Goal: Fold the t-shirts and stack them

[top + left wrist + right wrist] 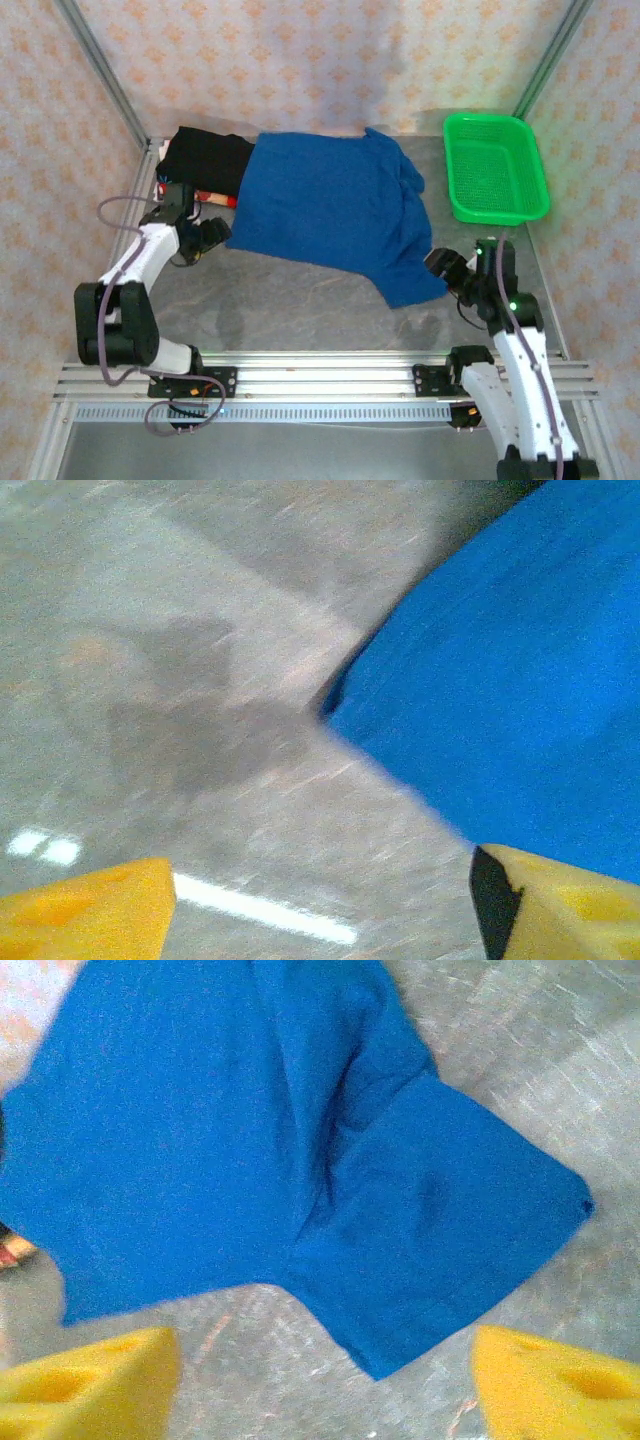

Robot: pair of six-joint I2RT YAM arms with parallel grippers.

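From above, you are seeing the royal blue cloth t-shirt (325,215) lying spread along the table's (300,310) far edge, touching the black cloth t-shirt (205,160) in the far left corner. Your left pincer (212,238) is sitting at the blue shirt's left hem, and your right pincer (447,268) beside its near right sleeve.

In the left wrist view, the jaws are standing wide apart, gripping nothing.

In the right wrist view, the jaws are likewise gaping empty before the sleeve.

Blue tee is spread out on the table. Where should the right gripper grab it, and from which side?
Take the sleeve of the blue tee by its hem corner, coming in low from the near right. It sticks out flat onto bare table, pointing toward the open right gripper, so a finger could probably slide under that free edge.
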